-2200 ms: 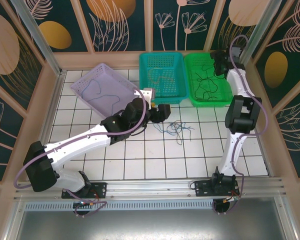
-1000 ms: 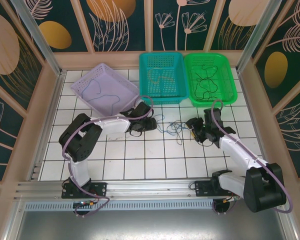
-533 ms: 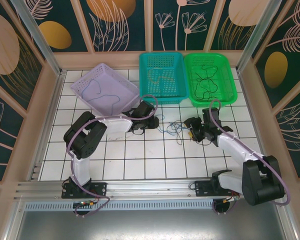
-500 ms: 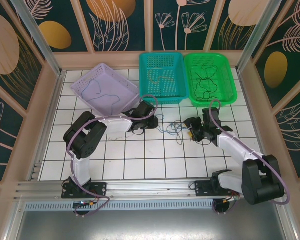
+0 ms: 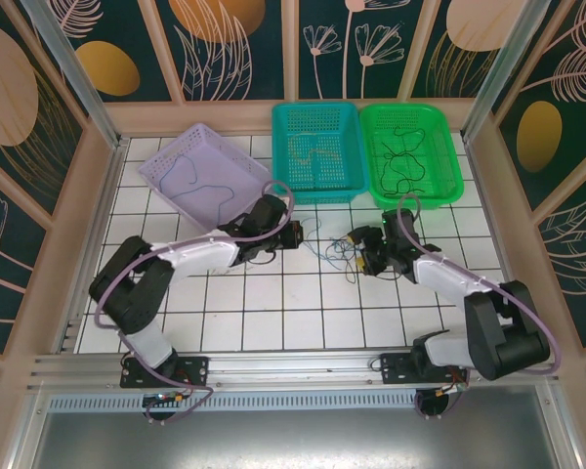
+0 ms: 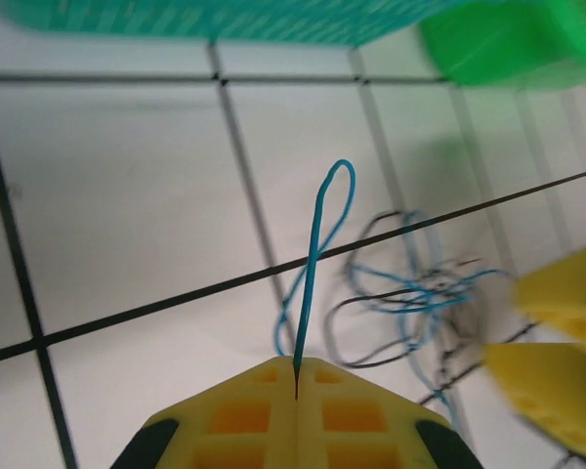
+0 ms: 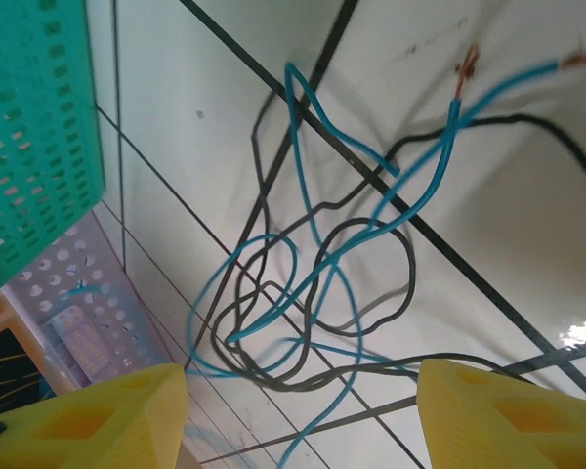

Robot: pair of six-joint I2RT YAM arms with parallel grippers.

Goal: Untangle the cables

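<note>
both arms have moved in since a moment ago: the right gripper (image 5: 363,249) has slid left, closer to the pile, and the left gripper (image 5: 295,233) has pinched shut. everything sits on the white tiled table (image 5: 273,313). at its far side three baskets stand in a row. the lilac basket (image 5: 156,161) on the left has blue cable (image 5: 190,176) in it, the teal basket (image 5: 278,147) in the middle has a pale cable (image 5: 313,156), and the green basket (image 5: 447,147) on the right has black cables (image 5: 402,156). the baskets are well away from the pile and nothing blocks the way to it. the cables (image 5: 342,252) lie in a small messy knot of blue and black loops on the tiles, right between the two grippers. in the left wrist view the left gripper (image 6: 296,376) has its yellow jaws pressed tight together on a blue cable (image 6: 317,254), which sticks up from them in a thin loop. the knot (image 6: 410,303) lies just past it, and the right gripper's yellow fingers (image 6: 557,322) are beside the knot. in the right wrist view the right gripper (image 7: 303,391) has its jaws wide apart and holds nothing. the knot (image 7: 303,303) sits just ahead of the gap between them, with two bare copper ends (image 7: 467,61) pointing away.
</note>
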